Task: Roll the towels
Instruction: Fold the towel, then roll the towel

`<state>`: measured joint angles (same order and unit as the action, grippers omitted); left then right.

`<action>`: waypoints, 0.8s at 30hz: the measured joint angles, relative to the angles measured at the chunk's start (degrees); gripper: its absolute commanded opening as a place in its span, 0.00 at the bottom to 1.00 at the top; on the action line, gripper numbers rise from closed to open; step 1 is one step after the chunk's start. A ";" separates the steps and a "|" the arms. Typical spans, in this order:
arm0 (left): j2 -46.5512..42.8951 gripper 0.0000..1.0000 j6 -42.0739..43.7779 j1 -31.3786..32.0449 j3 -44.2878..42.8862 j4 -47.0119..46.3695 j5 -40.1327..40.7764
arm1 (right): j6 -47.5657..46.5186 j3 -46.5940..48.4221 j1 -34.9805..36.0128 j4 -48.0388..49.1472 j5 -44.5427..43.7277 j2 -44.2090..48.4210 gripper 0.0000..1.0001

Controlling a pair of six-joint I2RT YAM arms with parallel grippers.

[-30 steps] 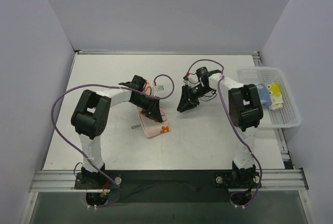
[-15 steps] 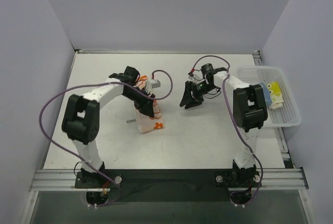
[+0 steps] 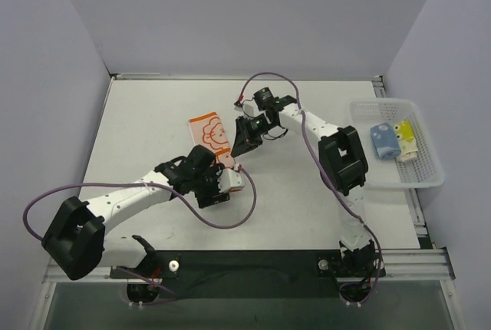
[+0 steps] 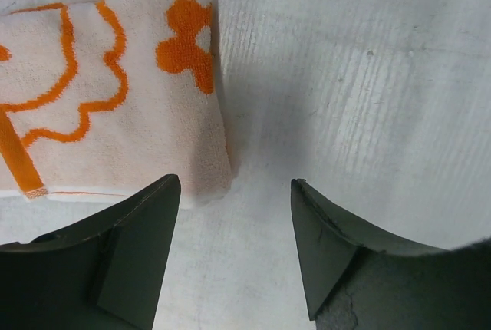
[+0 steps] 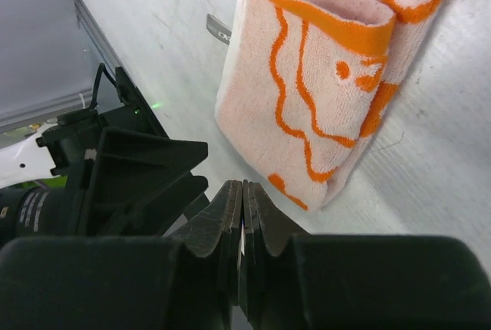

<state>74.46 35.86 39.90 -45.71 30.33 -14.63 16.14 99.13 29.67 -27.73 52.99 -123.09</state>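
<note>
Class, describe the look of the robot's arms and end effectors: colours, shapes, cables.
The left arm and right arm have white links and black joints. A purple cable loops along each. The left end effector and right end effector are black, with two wedge-shaped fingers.

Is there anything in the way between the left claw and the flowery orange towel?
No, nothing visible is in the way. The left gripper is open right at the corner of the towel. Only the table shows between its fingers and the cloth.
</note>
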 measured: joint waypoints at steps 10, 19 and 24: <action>6.10 0.60 3.21 6.32 4.09 -13.75 11.23 | 1.05 0.44 4.76 0.22 -1.46 -8.98 0.05; 10.43 0.09 4.72 6.45 4.17 -14.62 13.33 | 1.64 -1.60 4.48 0.68 -2.67 -9.55 0.05; 9.35 0.04 4.96 6.38 0.92 -6.38 6.64 | 1.88 -2.43 4.00 0.22 -2.62 -8.46 0.20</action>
<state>83.81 40.82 46.28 -44.80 23.94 -7.99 18.02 96.71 33.67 -27.51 50.37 -131.55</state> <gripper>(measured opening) 0.129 0.157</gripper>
